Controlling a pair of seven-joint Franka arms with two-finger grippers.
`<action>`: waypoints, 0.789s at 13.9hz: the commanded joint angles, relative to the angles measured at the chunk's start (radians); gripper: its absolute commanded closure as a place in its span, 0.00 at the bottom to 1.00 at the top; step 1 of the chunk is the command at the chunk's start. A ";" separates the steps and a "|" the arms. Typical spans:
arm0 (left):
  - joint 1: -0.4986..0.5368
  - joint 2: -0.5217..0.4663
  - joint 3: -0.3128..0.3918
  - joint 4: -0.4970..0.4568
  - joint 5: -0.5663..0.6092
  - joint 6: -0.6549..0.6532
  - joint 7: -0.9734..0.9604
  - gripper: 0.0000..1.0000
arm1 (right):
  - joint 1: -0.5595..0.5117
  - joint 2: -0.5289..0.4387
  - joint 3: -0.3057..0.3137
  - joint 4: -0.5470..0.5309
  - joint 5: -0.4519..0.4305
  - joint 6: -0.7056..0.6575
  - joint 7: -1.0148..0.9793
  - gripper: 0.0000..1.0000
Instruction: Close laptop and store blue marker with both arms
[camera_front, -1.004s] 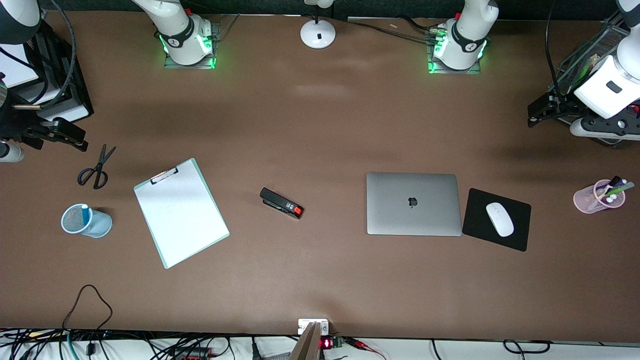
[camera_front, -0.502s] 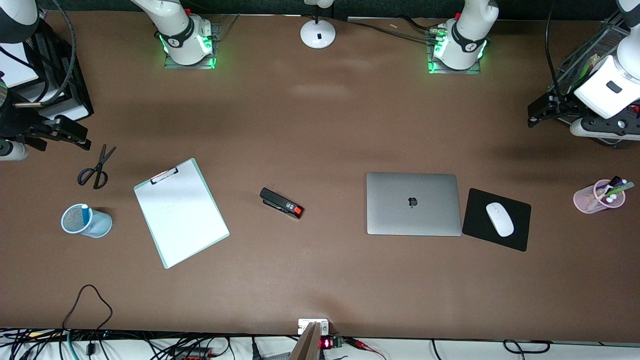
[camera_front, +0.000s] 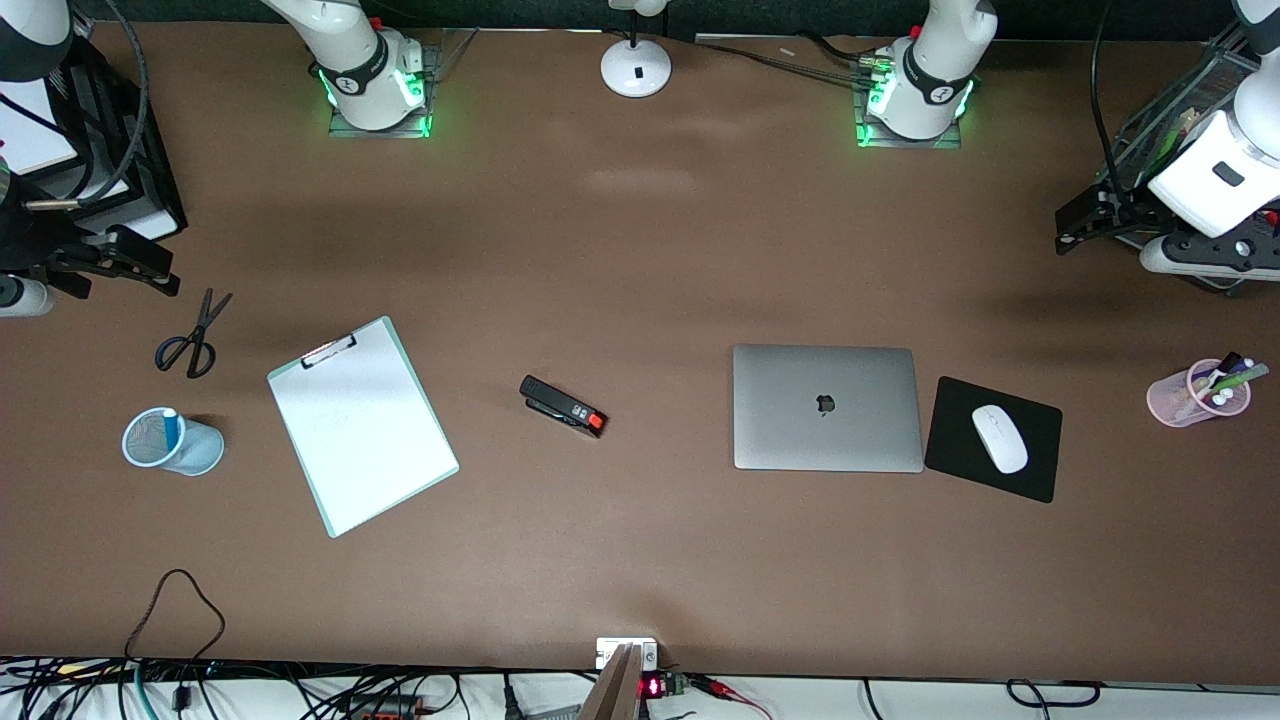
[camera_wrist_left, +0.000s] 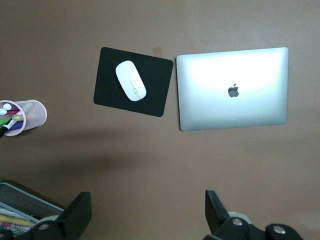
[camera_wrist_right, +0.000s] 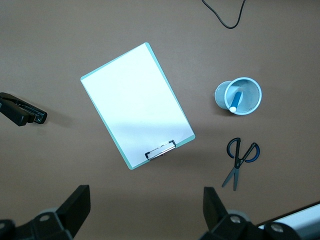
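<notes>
The silver-grey laptop (camera_front: 826, 407) lies shut on the table, apple logo up; it also shows in the left wrist view (camera_wrist_left: 233, 88). The blue marker (camera_front: 170, 428) stands in a light-blue mesh cup (camera_front: 190, 452) toward the right arm's end, and shows in the right wrist view (camera_wrist_right: 235, 100). My left gripper (camera_front: 1085, 225) is open and empty, up over the table's edge at the left arm's end (camera_wrist_left: 148, 205). My right gripper (camera_front: 140, 265) is open and empty, up over the right arm's end, above the scissors (camera_wrist_right: 146, 200).
Scissors (camera_front: 190, 335) lie by the cup, and a clipboard (camera_front: 360, 425) and a black stapler (camera_front: 563, 406) lie between cup and laptop. A black mousepad (camera_front: 955, 440) with a white mouse (camera_front: 999, 438) lies beside the laptop. A pink cup of markers (camera_front: 1195, 393) stands near the left arm's end.
My right gripper has shifted very slightly over its end of the table. Nothing else has moved.
</notes>
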 joint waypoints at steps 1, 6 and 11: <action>0.003 0.015 0.000 0.033 0.006 -0.022 0.006 0.00 | 0.013 -0.037 -0.014 -0.031 0.018 0.000 -0.019 0.00; 0.003 0.015 0.000 0.033 0.006 -0.022 0.006 0.00 | 0.008 -0.085 -0.017 -0.089 0.018 0.024 -0.049 0.00; 0.003 0.015 0.000 0.032 0.006 -0.022 0.008 0.00 | 0.008 -0.097 -0.015 -0.108 0.018 0.041 -0.051 0.00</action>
